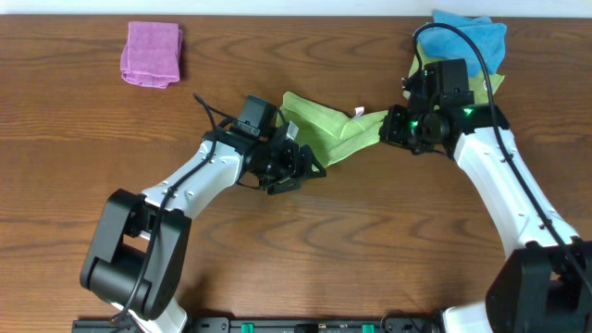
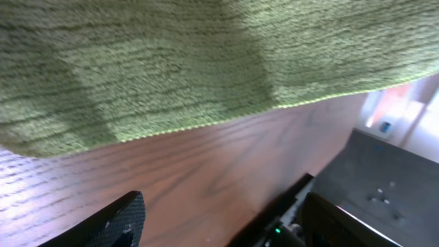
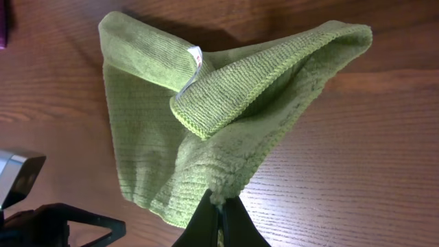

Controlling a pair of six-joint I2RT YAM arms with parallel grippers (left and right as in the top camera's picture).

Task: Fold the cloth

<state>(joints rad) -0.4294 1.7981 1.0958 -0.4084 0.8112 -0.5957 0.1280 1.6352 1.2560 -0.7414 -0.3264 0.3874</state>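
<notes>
The lime-green cloth (image 1: 326, 129) lies crumpled in the middle of the table, one end drawn up toward the right. Its white tag (image 1: 359, 112) shows at the top edge. My right gripper (image 1: 385, 132) is shut on that raised end. In the right wrist view the closed fingertips (image 3: 221, 206) pinch a corner, and the cloth (image 3: 206, 116) spreads away with a folded flap and the tag (image 3: 195, 56). My left gripper (image 1: 311, 166) sits at the cloth's near edge, open. In the left wrist view the cloth (image 2: 171, 62) hangs above bare wood, with nothing in the gripper (image 2: 226, 219).
A folded pink cloth (image 1: 151, 53) lies at the back left. A bright blue cloth (image 1: 467, 35) sits on a duller yellow-green cloth (image 1: 488, 85) at the back right, just behind my right arm. The wooden table (image 1: 111, 129) runs to both sides.
</notes>
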